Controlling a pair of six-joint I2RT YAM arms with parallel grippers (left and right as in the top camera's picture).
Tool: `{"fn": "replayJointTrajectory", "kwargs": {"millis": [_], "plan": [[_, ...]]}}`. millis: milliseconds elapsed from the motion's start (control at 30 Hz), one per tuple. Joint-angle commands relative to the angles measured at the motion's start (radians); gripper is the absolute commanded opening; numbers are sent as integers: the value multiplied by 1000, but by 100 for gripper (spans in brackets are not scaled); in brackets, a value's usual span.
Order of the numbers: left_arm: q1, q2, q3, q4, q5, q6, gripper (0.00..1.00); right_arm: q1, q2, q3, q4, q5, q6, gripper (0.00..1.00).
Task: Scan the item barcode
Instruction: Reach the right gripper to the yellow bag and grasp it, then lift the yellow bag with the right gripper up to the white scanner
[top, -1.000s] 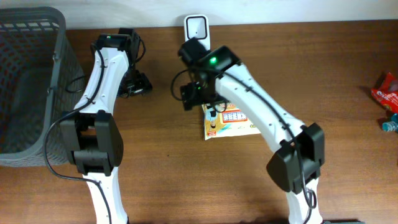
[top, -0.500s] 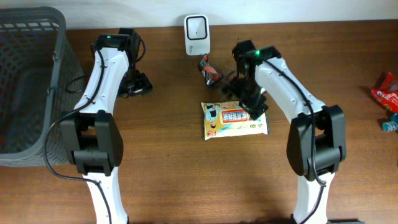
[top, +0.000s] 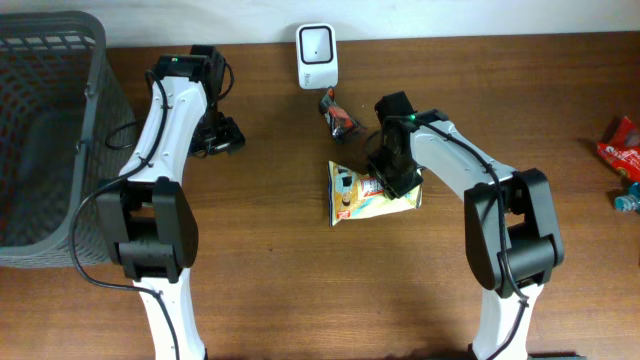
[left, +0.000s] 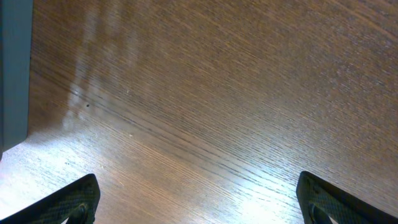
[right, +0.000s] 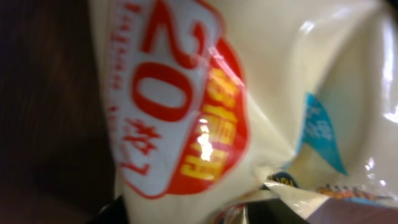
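We are logging the right gripper (top: 396, 176) coming down on the right half of the yellow snack packet (top: 350, 197), its jaws clamping on the crinkled film, and red print on cream wrapper is filling the right wrist view. The packet is lying mid-table (top: 300, 290), near the white scanner (top: 316, 44) standing at the far edge, with a small dark wrapper (top: 340, 116) sitting between the two. We are noting the left gripper (top: 222, 135) hanging over bare wood with its fingers spread wide, holding nothing, near the grey basket (top: 60, 20) and well apart from the packet.
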Motion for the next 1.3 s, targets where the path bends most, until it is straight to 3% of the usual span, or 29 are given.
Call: {"fn": "replayJointTrajectory", "kwargs": {"millis": [0, 100, 133, 167, 267, 300, 333, 367, 433, 533, 567, 633, 667, 767, 833, 967, 1067, 1267], "plan": [[1, -17, -8, -1, -11, -2, 99, 4, 22, 53, -32, -28, -232, 38], [1, -17, -8, -1, -12, -3, 99, 4, -10, 166, -103, -29, -437, 36], [1, -17, -8, -1, -12, -2, 99, 4, -19, 235, -151, -33, -557, 26], [1, -17, -8, -1, -12, -3, 99, 4, -20, 286, -193, -36, -624, 4], [1, -17, -8, -1, -12, -3, 99, 4, -20, 411, -309, -60, -782, 4], [1, -17, -8, -1, -12, -2, 99, 4, -20, 417, -345, -40, -782, 14], [1, -17, -8, -1, -12, -3, 99, 4, -16, 412, -382, -11, -769, 70], [1, -17, -8, -1, -12, -3, 99, 5, -14, 397, -401, -5, -748, 86], [1, -17, -8, -1, -12, -3, 99, 19, -7, 326, -394, -6, -697, 86], [1, -17, -8, -1, -12, -3, 99, 53, -6, 142, -214, -13, -568, 88], [1, -17, -8, -1, -11, -2, 99, 58, -6, 108, -176, -13, -540, 86], [1, -17, -8, -1, -12, -3, 99, 61, -6, 18, -77, -13, -475, 73], [1, -17, -8, -1, -12, -3, 99, 60, -6, -7, -43, -11, -474, 63], [1, -17, -8, -1, -11, -3, 99, 55, -7, -21, -26, 26, -475, 19], [1, -17, -8, -1, -12, -3, 99, 51, -9, 3, -37, 8, -498, 4], [1, -17, -8, -1, -12, -3, 99, 30, -9, 182, -170, -134, -732, 4], [1, -17, -8, -1, -11, -3, 99, -8, -9, 414, -340, -546, -1187, 4], [1, -17, -8, -1, -12, -3, 99, -50, -8, 451, -488, -1024, -1406, 4]]}}
